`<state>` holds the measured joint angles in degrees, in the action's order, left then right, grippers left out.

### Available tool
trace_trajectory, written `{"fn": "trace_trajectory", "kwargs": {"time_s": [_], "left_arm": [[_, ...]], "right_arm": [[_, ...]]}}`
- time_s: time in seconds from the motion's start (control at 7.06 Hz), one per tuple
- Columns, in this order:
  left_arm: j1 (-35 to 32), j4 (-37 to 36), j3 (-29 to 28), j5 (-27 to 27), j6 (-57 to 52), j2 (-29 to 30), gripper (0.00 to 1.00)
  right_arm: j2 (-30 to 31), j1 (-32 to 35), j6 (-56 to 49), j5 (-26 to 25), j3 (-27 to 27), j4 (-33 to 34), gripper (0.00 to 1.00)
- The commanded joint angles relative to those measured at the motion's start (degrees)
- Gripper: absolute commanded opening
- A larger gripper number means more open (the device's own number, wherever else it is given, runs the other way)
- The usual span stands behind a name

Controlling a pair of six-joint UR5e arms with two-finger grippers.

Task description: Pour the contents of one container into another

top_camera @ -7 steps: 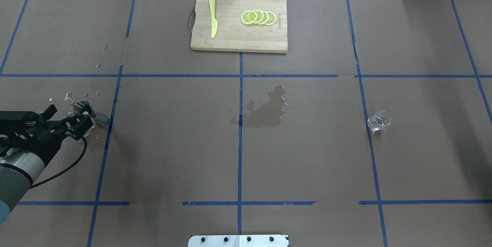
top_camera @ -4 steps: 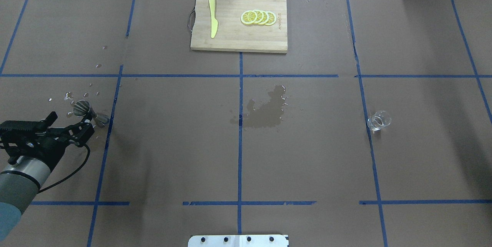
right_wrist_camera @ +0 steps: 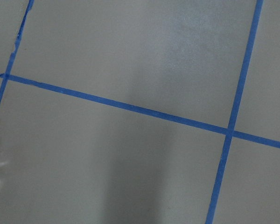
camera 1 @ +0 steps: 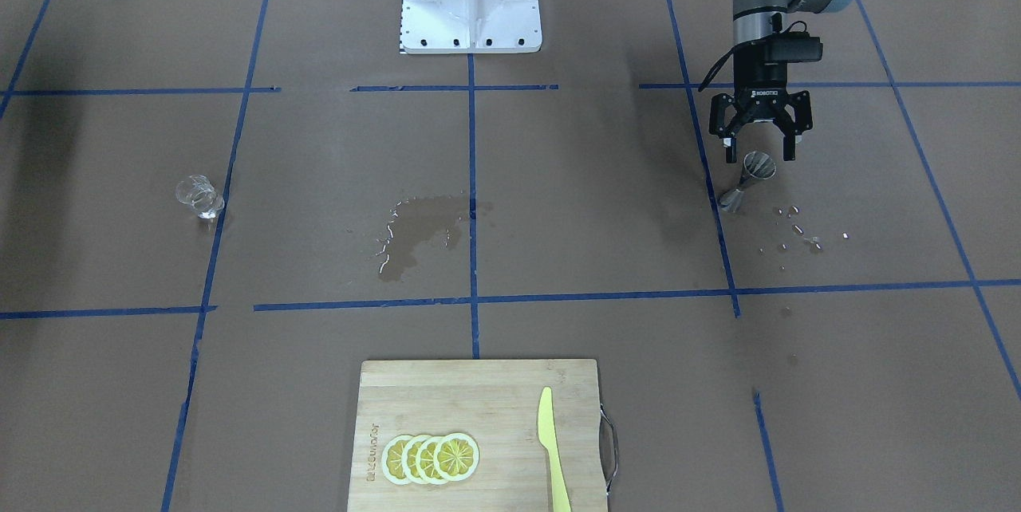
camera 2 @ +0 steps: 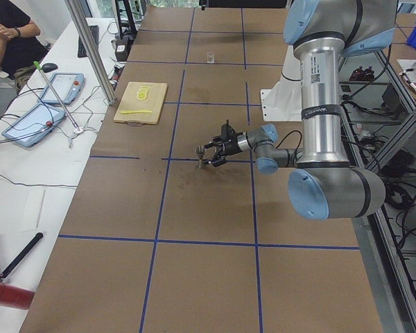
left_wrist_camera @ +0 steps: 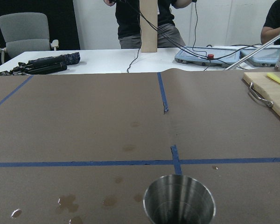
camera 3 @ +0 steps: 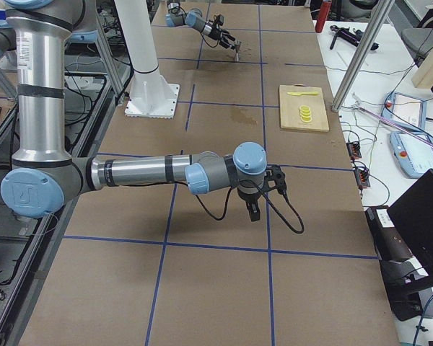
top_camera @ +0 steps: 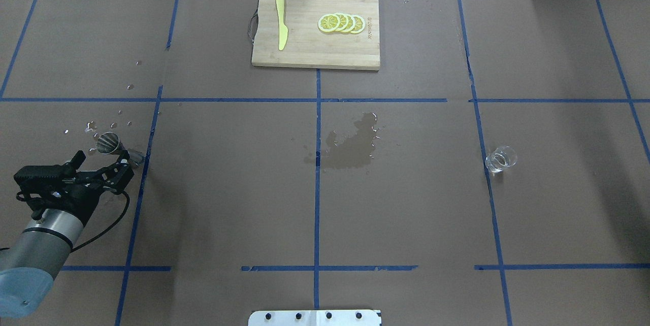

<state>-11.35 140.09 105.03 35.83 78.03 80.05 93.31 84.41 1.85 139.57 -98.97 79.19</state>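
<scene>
Step in hand, by judgement: reach for the jigger [camera 1: 756, 169] with the left gripper [camera 1: 759, 158]; not grasped yet. Found on the left part of the table [top_camera: 228, 204]: jigger, steel, double-cone, standing upright, long axis vertical, wide mouth up; scattered droplets [top_camera: 111, 124] just beside it. Left gripper spread wide, pinching nothing; held low and level, pointing away from the robot's base toward the jigger. Key relation: jigger just ahead of the left gripper, roughly on its centre line; in the left wrist view, at bottom centre of frame, mouth facing up; cannot tell whether already between the fingers or just short of them. Judged need: short push forward, then a squeeze at the narrow waist, across the vertical axis; risk of tipping on a one-sided touch. Glass [top_camera: 500, 158] standing on the table's right part, well apart from the jigger; wet patch [top_camera: 353, 145] between the two. Nearer to the jigger: left gripper, by far. Right gripper [camera 3: 256, 209] visible only from the right-end camera, hanging above bare table; spread wide. At the far edge: cutting board [top_camera: 315, 54] with lemon slices [top_camera: 341, 23] and yellow knife [top_camera: 281, 22]; likely no part in the pour.
</scene>
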Motion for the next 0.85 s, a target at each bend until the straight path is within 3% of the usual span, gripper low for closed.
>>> {"fn": "trace_trajectory", "kwargs": {"time_s": [0.0,0.28,0.71], "left_arm": [[0.63,-0.08,-3.5,-4.08,0.28,4.39,0.99],[0.63,-0.08,-7.45,-5.5,0.19,5.99,0.99],[0.72,0.09,-8.88,-6.03,0.28,6.61,0.98]], "right_arm": [[-0.05,-0.03,0.0,-0.18,0.0,-0.09,1.0],[-0.14,0.05,0.0,-0.27,-0.17,-0.09,1.0],[-0.05,0.06,-0.09,-0.27,-0.26,-0.09,1.0]]}}
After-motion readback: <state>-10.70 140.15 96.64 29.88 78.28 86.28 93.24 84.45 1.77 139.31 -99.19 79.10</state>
